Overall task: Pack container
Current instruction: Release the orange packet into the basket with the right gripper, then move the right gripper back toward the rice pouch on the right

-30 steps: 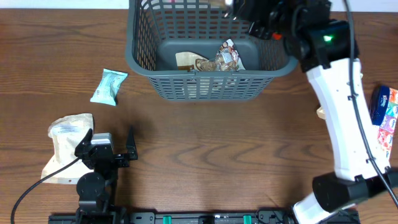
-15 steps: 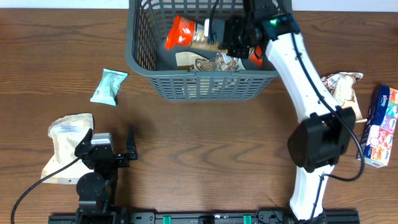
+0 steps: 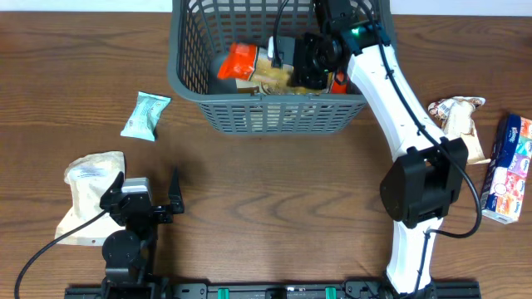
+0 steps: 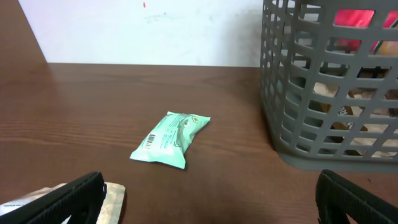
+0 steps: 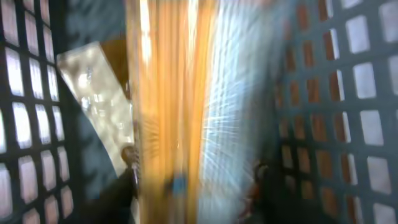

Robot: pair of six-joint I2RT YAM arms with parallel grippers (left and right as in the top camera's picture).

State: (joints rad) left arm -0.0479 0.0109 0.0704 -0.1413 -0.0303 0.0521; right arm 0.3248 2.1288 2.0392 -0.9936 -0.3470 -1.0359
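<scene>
The container [image 3: 249, 116] is a dark grey slotted basket at the back middle of the table; its lattice wall also shows in the left wrist view [image 4: 323, 93] and the right wrist view [image 5: 25, 93]. My right gripper [image 3: 283, 65] reaches down inside it. An orange snack packet [image 3: 241, 62] lies against the gripper's tips on top of other packets. In the right wrist view that packet [image 5: 168, 93] is a vertical blur between the spread fingers of the right gripper [image 5: 193, 186]. My left gripper [image 3: 145, 178] [image 4: 211, 202] rests open and holds nothing at the front left.
A mint green packet [image 3: 145, 116] [image 4: 169, 140] lies left of the basket. A pale bag [image 3: 87, 195] [image 4: 112, 196] sits beside the left gripper's left finger. A crinkled snack bag [image 3: 455, 120] and a colourful box [image 3: 509, 166] lie at the right edge.
My right arm swung from the basket's right rim into the basket with the orange packet, lowered it, and its jaws have spread. The left arm has not moved.
</scene>
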